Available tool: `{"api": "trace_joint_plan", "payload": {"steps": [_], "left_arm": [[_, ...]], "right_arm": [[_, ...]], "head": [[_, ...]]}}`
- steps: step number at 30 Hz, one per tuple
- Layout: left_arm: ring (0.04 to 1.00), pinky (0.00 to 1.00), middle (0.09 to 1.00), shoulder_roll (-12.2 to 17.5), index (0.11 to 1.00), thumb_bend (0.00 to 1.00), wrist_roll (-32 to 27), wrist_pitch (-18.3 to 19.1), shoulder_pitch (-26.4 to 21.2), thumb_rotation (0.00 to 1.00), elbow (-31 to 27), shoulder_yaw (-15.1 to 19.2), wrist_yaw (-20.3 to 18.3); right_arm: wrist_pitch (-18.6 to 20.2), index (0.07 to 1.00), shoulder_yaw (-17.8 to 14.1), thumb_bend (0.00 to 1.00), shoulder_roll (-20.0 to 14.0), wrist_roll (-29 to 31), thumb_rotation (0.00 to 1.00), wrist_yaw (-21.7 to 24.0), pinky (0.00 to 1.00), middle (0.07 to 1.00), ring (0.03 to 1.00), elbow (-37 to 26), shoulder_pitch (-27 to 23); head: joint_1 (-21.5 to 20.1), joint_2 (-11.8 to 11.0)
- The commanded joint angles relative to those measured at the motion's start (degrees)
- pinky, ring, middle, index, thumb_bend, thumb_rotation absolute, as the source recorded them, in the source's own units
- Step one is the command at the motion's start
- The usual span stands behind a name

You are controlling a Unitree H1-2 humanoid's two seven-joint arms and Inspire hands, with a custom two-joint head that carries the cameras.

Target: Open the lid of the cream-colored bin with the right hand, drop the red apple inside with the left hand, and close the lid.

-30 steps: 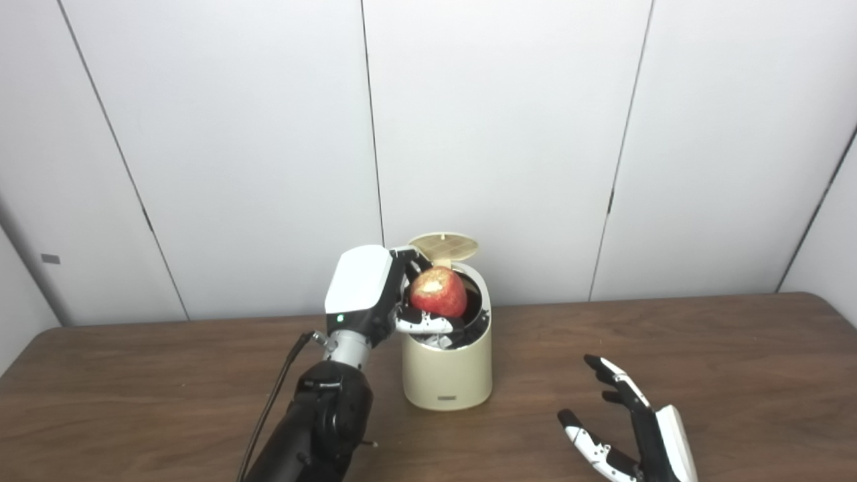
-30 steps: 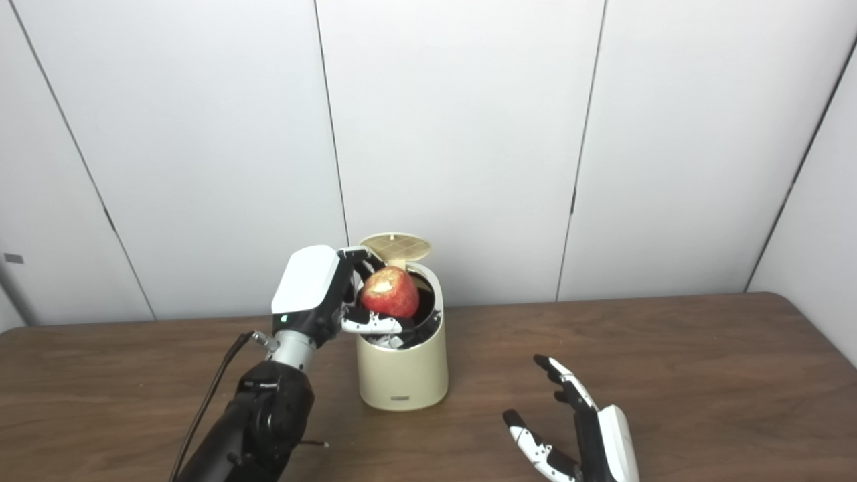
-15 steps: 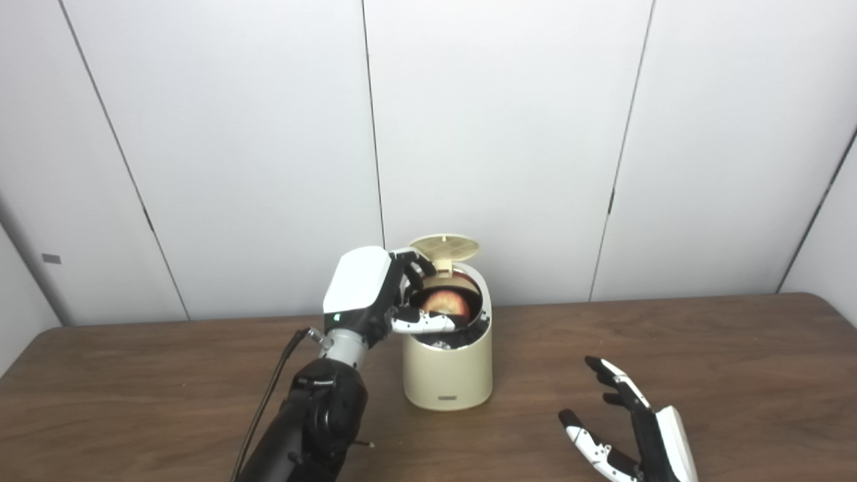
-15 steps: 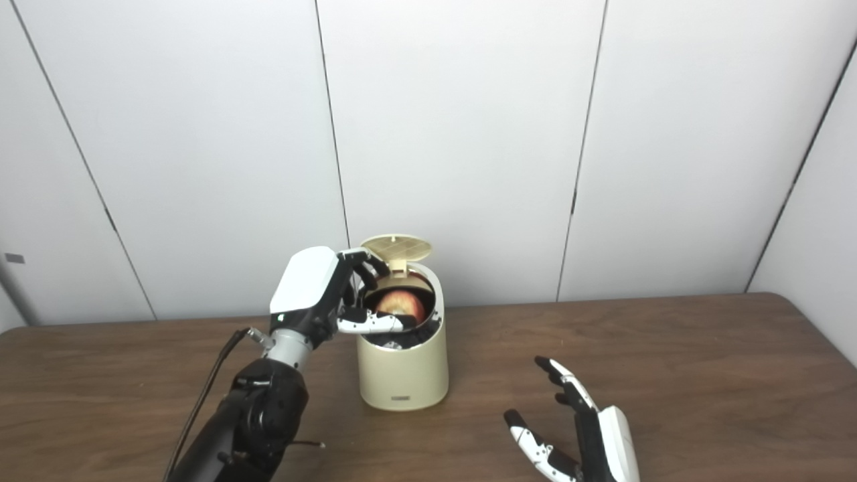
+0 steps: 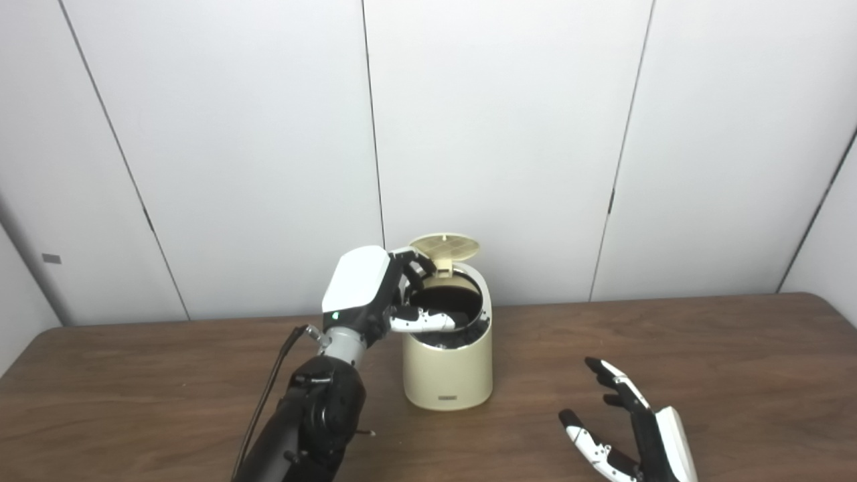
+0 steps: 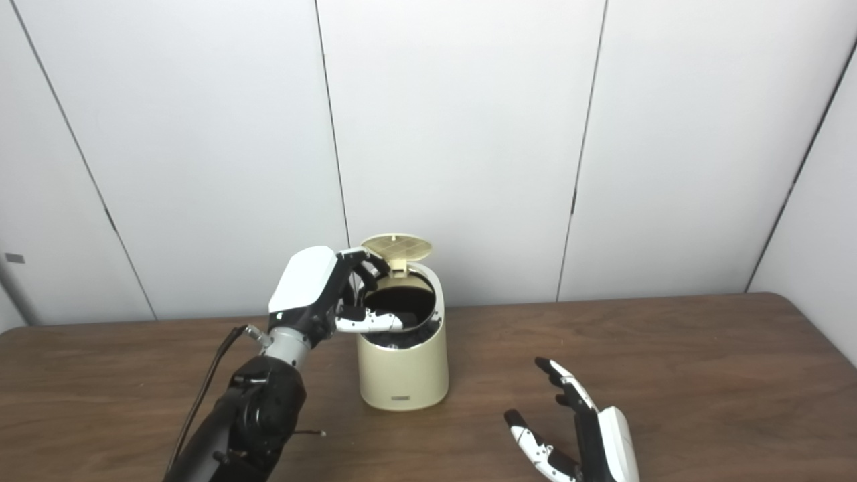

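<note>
While lid [image 5: 444, 246] stands raised, left hand [image 5: 375, 291] spread over bin [image 5: 447, 375], right hand [image 5: 629, 432] spread

Left arm enters from bottom left, black forearm angled up and right, cable running along it. Left hand [image 5: 375, 294] raised, white back plate facing camera, small green light near wrist. Fingers [image 5: 423, 322] spread and curled forward, holding nothing (thumb side hard to separate from rest). Right arm barely in frame at bottom right. Right hand [image 5: 633, 432] low, palm turned inward toward left, fingers apart and pointing up and away, empty. Hands well apart.
</note>
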Motion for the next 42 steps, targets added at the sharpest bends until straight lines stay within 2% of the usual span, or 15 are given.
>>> {"api": "trace_joint_plan", "payload": {"steps": [1,7,9,10,11,13,20,23,29,31,36,37,38,39,42], "left_arm": [[0.545,0.42,0.626,0.5,0.646,1.0,0.7,0.3,-1.8,0.51,-0.8,0.3,1.1],[0.452,0.34,0.547,0.1,0.573,1.0,-0.9,-3.8,-1.0,0.47,-0.5,1.0,4.8],[0.405,0.3,0.489,-1.3,0.529,0.98,-6.8,-6.7,-0.2,0.33,-0.8,3.5,5.1],[0.387,0.3,0.461,-1.9,0.507,0.75,-9.4,-7.7,0.1,0.2,-1.0,4.7,5.0],[0.376,0.29,0.443,-2.7,0.493,0.62,-12.8,-9.1,0.6,0.11,-1.3,6.4,4.8],[0.399,0.3,0.46,-3.2,0.519,0.53,-16.8,-11.1,1.4,0.03,-1.8,8.5,4.6],[0.393,0.27,0.464,-2.3,0.536,0.5,-21.1,-14.0,4.5,0.0,-6.0,11.4,3.9],[0.399,0.29,0.467,-2.3,0.533,0.5,-25.7,-17.8,6.3,0.0,-7.3,12.8,3.2],[0.385,0.32,0.463,-2.1,0.519,0.5,-31.7,-26.2,10.8,0.0,-9.8,15.1,3.1],[0.414,0.36,0.468,-2.5,0.493,0.49,-33.8,-26.3,12.3,0.06,-11.0,15.9,2.7],[0.496,0.4,0.541,-3.9,0.493,0.48,-39.3,-26.8,17.5,0.08,-12.3,17.4,1.8],[0.52,0.42,0.561,-3.9,0.546,0.35,-39.9,-27.1,18.3,0.32,-12.4,17.5,1.6],[0.538,0.43,0.576,-3.8,0.578,0.29,-40.5,-27.7,19.1,0.47,-12.3,17.7,1.4],[0.559,0.45,0.593,-3.7,0.606,0.24,-40.8,-28.2,19.7,0.57,-12.2,17.8,1.3],[0.584,0.48,0.615,-3.8,0.63,0.23,-41.0,-28.7,21.0,0.64,-12.0,18.4,1.4]], "right_arm": [[-0.9,0.827,0.6,0.25,0.9,0.1,0.46,-0.5,0.74,0.84,0.829,0.6,0.8],[-1.0,0.824,0.6,0.25,0.8,0.0,0.47,-0.6,0.74,0.838,0.827,0.7,0.7],[-1.1,0.827,0.6,0.25,0.8,0.3,0.47,-0.4,0.74,0.84,0.83,0.7,0.7],[-1.1,0.827,0.6,0.25,0.8,0.3,0.47,-0.4,0.74,0.84,0.83,0.7,0.7],[-1.0,0.828,0.6,0.25,0.8,0.3,0.47,-0.4,0.74,0.84,0.83,0.7,0.7],[-0.6,0.825,0.5,0.25,0.8,0.2,0.47,-0.4,0.74,0.839,0.829,0.6,0.7],[-0.9,0.827,0.4,0.24,0.4,0.6,0.45,-0.3,0.74,0.839,0.827,0.8,0.6],[-1.1,0.827,0.3,0.25,0.3,0.9,0.44,-0.4,0.74,0.84,0.828,0.8,0.6],[-2.5,0.83,0.3,0.26,-0.1,0.8,0.49,-1.1,0.75,0.846,0.835,0.6,0.5],[-3.3,0.828,0.3,0.25,-0.3,0.7,0.5,-1.5,0.75,0.844,0.835,0.4,0.4],[-5.8,0.823,-0.1,0.23,-1.2,0.1,0.49,-2.8,0.76,0.84,0.834,-0.1,0.0],[-6.2,0.824,-0.2,0.23,-1.3,0.0,0.51,-2.9,0.76,0.84,0.833,-0.4,-0.1],[-6.3,0.825,-0.4,0.22,-1.4,0.2,0.54,-2.8,0.77,0.841,0.835,-1.0,0.0],[-6.5,0.826,-0.6,0.22,-1.5,0.6,0.58,-2.6,0.78,0.842,0.837,-1.6,0.0],[-8.8,0.825,-1.3,0.2,-2.0,2.4,0.59,-2.5,0.79,0.842,0.841,-2.6,-0.1]], "head": [[-0.1,0.1],[-0.1,0.0],[-0.1,0.0],[-0.1,0.0],[-0.1,0.1],[0.2,0.1],[0.6,-0.2],[0.7,0.0],[0.9,0.1],[1.0,0.2],[0.8,-0.1],[0.8,-0.1],[0.9,-0.1],[0.9,0.1],[0.8,0.2]]}}
